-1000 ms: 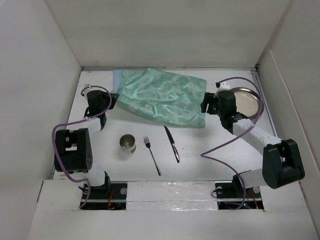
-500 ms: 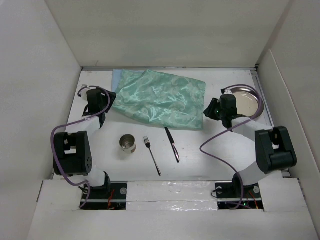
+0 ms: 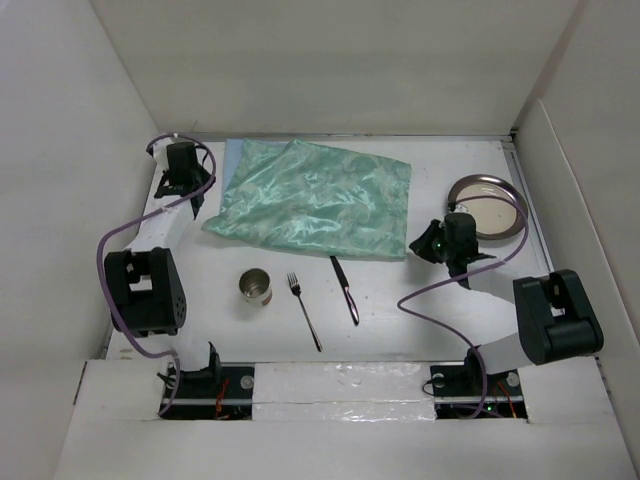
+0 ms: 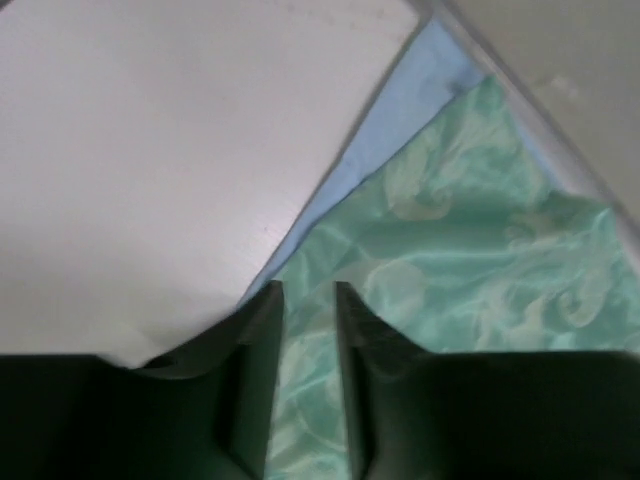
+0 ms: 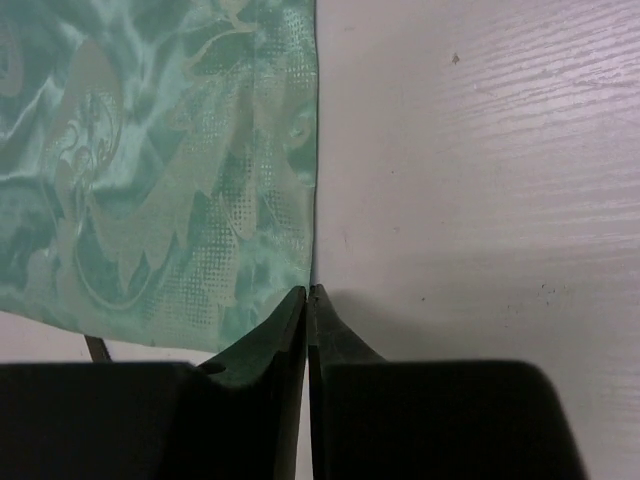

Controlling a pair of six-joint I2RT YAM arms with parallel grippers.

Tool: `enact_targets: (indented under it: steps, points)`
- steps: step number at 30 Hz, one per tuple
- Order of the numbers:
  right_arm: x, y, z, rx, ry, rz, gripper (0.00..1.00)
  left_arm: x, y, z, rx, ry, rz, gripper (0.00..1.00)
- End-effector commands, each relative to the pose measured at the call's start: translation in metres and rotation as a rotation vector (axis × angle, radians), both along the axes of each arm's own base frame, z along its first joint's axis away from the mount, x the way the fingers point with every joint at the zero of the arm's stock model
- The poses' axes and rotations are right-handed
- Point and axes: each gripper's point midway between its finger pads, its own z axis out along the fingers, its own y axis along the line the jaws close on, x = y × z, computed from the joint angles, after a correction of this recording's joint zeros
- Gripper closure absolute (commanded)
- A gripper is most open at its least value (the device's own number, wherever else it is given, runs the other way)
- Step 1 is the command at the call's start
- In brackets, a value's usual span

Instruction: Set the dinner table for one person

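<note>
A shiny green cloth mat (image 3: 315,200) lies spread on the far middle of the white dinner table (image 3: 400,310). My left gripper (image 3: 183,178) hovers at the mat's far left edge. In the left wrist view its jaws (image 4: 308,290) stand a little apart, with the green cloth (image 4: 480,250) showing in the gap. My right gripper (image 3: 425,243) sits at the mat's near right corner. In the right wrist view its tips (image 5: 308,290) meet right on the cloth's (image 5: 170,150) right edge.
A metal cup (image 3: 256,287), a fork (image 3: 304,310) and a knife (image 3: 345,288) lie in front of the mat. A round plate (image 3: 487,207) sits at the far right. White walls box the table in. The mat's light blue underside (image 4: 400,110) shows along its left edge.
The mat's left side has slid left and spread wider. My left gripper has gone back toward the far left corner. My right gripper has come down to the mat's near right corner and closed.
</note>
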Motion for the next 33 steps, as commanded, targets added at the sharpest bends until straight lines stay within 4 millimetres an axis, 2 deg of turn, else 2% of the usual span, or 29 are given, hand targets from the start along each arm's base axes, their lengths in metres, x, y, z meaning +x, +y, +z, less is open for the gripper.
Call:
enact_targets:
  steps: [1,2,3,4,5,8,10,12,13,16,18,25,26,27,28,31,33]
  points:
    - [0.005,0.01,0.02,0.044,-0.082,0.023,0.87,-0.012,-0.008,-0.035,0.056,0.139,-0.13,0.71]
    - [0.003,0.01,0.019,0.046,-0.082,0.026,0.81,-0.013,-0.014,-0.046,0.048,0.18,-0.176,0.67]
    - [0.002,0.01,0.021,0.05,-0.09,0.024,0.74,-0.009,-0.016,-0.045,0.059,0.207,-0.212,0.69]
    - [0.0,0.01,0.02,0.05,-0.091,0.024,0.69,-0.01,-0.015,-0.065,0.058,0.277,-0.214,0.71]
    - [-0.001,0.01,0.02,0.047,-0.093,0.03,0.66,-0.014,-0.015,-0.074,0.061,0.31,-0.227,0.72]
    - [-0.001,0.012,0.02,0.05,-0.091,0.043,0.64,-0.026,-0.018,-0.108,0.056,0.428,-0.272,0.71]
    - [-0.002,0.013,0.021,0.051,-0.092,0.053,0.62,-0.033,-0.021,-0.118,0.048,0.458,-0.296,0.73]
    - [-0.005,0.013,0.02,0.047,-0.089,0.059,0.51,-0.045,-0.019,-0.125,0.053,0.5,-0.291,0.71]
    - [-0.005,0.01,0.022,0.051,-0.1,0.052,0.42,-0.051,-0.018,-0.124,0.057,0.505,-0.284,0.67]
    - [-0.007,0.01,0.02,0.057,-0.094,0.053,0.42,-0.059,-0.02,-0.127,0.047,0.515,-0.291,0.64]
    - [-0.008,0.011,0.018,0.073,-0.086,0.062,0.43,-0.066,-0.014,-0.129,0.064,0.535,-0.261,0.62]
    - [-0.013,0.011,0.018,0.128,-0.08,0.073,0.46,-0.078,-0.013,-0.11,0.072,0.494,-0.244,0.48]
    - [-0.014,0.015,0.017,0.149,-0.07,0.087,0.47,-0.08,-0.014,-0.108,0.071,0.489,-0.242,0.45]
    - [-0.015,0.016,0.009,0.156,-0.046,0.087,0.48,-0.083,-0.014,-0.11,0.067,0.496,-0.241,0.44]
    - [-0.013,0.018,0.008,0.165,-0.056,0.09,0.49,-0.085,-0.015,-0.107,0.065,0.486,-0.242,0.43]
    - [-0.007,0.02,-0.002,0.206,-0.037,0.09,0.61,-0.088,-0.019,-0.11,0.05,0.485,-0.256,0.44]
    - [-0.005,0.024,-0.001,0.241,-0.043,0.095,0.66,-0.089,-0.018,-0.112,0.054,0.5,-0.256,0.47]
